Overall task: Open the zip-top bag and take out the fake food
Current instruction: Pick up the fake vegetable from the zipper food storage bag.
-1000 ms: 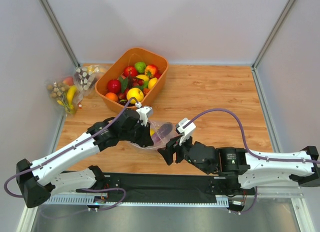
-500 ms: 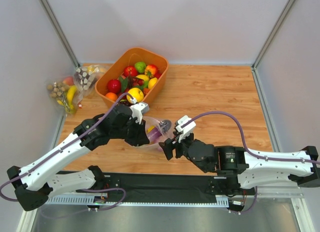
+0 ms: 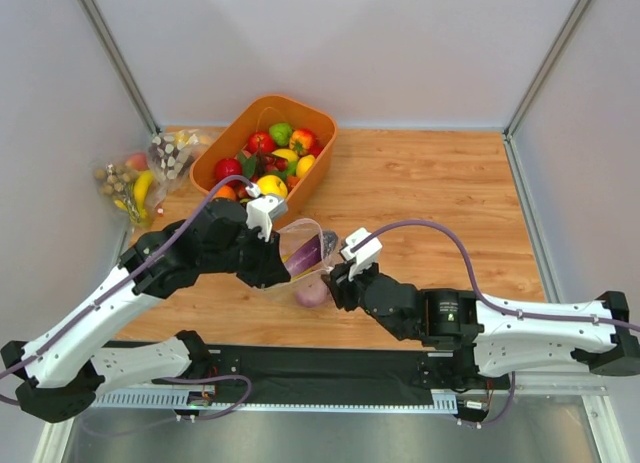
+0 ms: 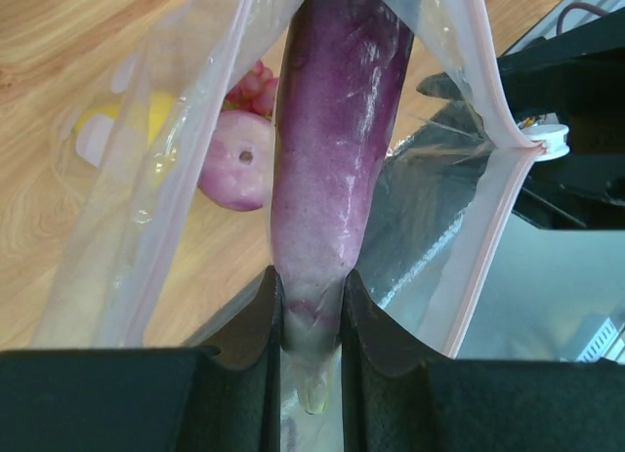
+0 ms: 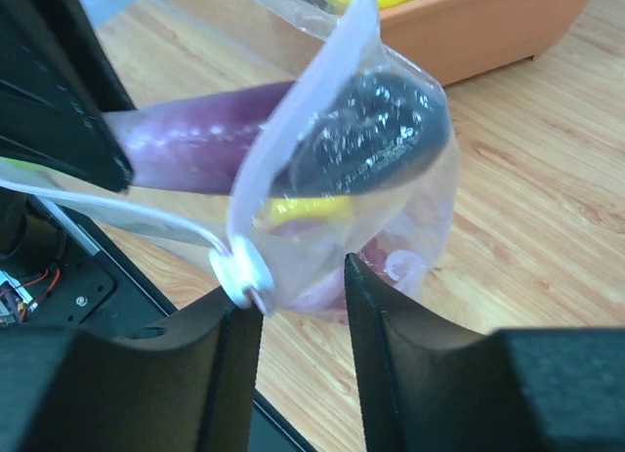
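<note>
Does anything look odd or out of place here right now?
Yes. The clear plastic zip-top bag hangs tilted, and the long glossy purple piece, pinched at its end by the left gripper, lies inside the bag.

Clear crinkly bag [image 4: 435,193], glossy purple piece [image 4: 337,149]

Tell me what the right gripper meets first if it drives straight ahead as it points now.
The zip-top bag: its clear wall hangs just ahead of the right gripper, with the long purple piece behind it. Depth is unclear; the film may already touch.
</note>
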Robot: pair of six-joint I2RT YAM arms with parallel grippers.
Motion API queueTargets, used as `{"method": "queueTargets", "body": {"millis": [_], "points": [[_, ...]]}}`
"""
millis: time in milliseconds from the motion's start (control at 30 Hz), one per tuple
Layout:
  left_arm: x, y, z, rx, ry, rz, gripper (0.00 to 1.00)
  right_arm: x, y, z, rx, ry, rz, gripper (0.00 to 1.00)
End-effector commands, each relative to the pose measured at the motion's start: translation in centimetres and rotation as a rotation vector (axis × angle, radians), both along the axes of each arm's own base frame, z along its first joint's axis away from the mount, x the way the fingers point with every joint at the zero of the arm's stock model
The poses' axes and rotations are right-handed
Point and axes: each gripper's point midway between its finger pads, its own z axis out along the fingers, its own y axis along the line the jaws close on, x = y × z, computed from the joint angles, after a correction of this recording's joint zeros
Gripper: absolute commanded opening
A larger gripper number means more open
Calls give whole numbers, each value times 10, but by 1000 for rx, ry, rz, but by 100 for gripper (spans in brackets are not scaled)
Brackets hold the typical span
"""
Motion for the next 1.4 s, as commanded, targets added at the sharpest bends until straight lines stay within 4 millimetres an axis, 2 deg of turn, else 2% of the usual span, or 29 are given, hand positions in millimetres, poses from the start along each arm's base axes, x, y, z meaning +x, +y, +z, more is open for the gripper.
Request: {"method": "queueTargets", "body": {"millis": [0,33,67,133,167,367,633,800,1100,1200,1367], "points": [[-4,8,24,-36,-58,-19,0,6,-5,12,55,-4,-29,38],[-5,9,24,-33,-57,-18,0,6,-7,10,51,-7,-31,35],[-6,9,24,-33,-56,-21,0,7,-7,13,71,-13,-31,27],[-7,8,21,-34,-47,-23,0,6,-10,17,84,-25,-26,22],[-7,8,20,-33,-42,-26,0,7,-12,19,99,-33,-26,16],[-5,3,21,-52,-47,-27,0,6,-22,24,121,-67,-6,0],[-5,3,35,-38,-65,-54,0,6,-40,-8,42,-44,-31,0],[-10,7,46,-44,-70,-71,0,8,-49,-18,19,-35,-64,0],[-32,26,37,-9,-26,-99,0,18,-65,-20,-8,-41,-124,0],[-35,35,41,-7,-42,-88,0,21,-74,-20,-8,-41,-156,0],[-32,34,64,-65,-96,-74,0,24,-93,-12,12,-51,-197,0]]}}
